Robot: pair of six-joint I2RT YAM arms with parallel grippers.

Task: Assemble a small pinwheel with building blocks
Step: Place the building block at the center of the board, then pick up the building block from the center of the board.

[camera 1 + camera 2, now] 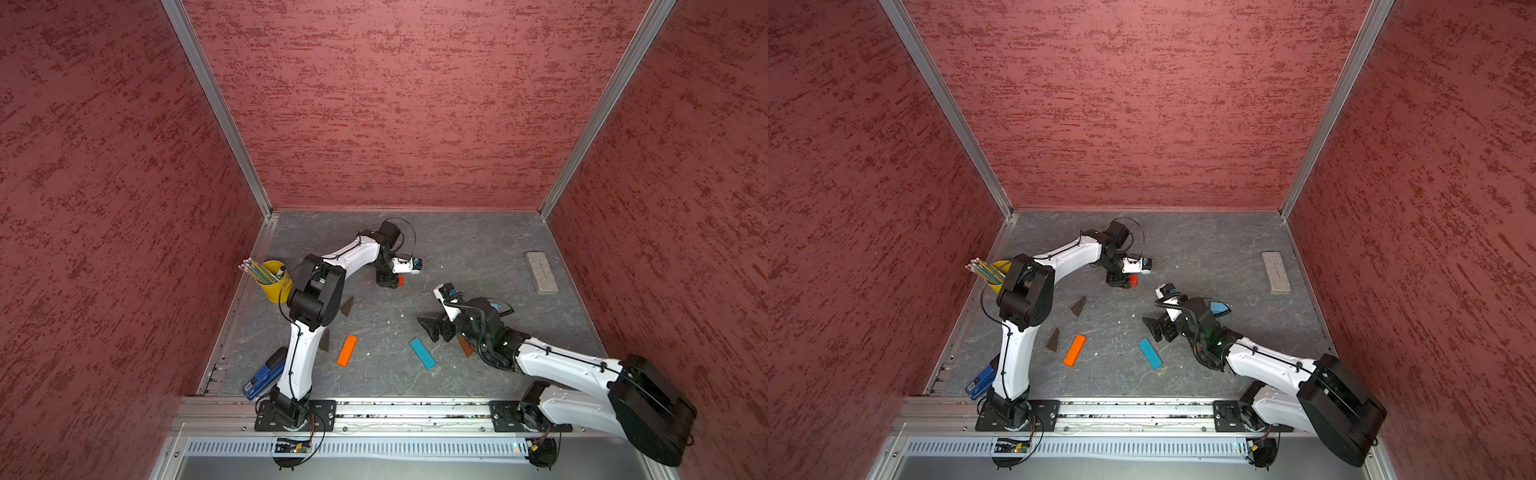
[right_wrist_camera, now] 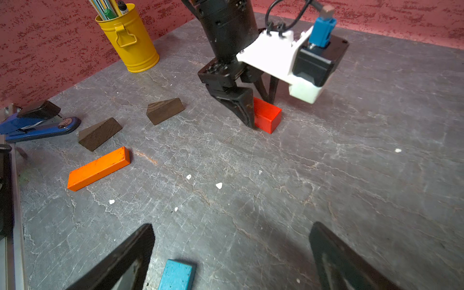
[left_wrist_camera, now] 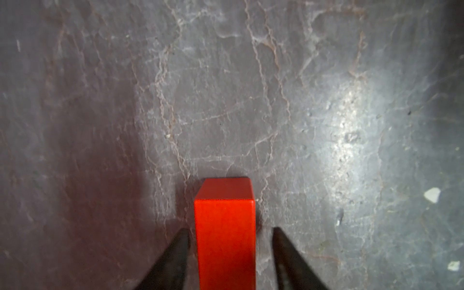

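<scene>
Jaws of the left gripper (image 3: 230, 231) stand parted round the red cube (image 3: 224, 216), which sits on the counter (image 3: 226, 100) — one finger nearly touching. Lifting off askew could nudge it; the right gripper (image 2: 232, 226) gapes empty.

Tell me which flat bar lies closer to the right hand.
The blue bar, just beside the right hand; the orange bar lies farther off.
</scene>
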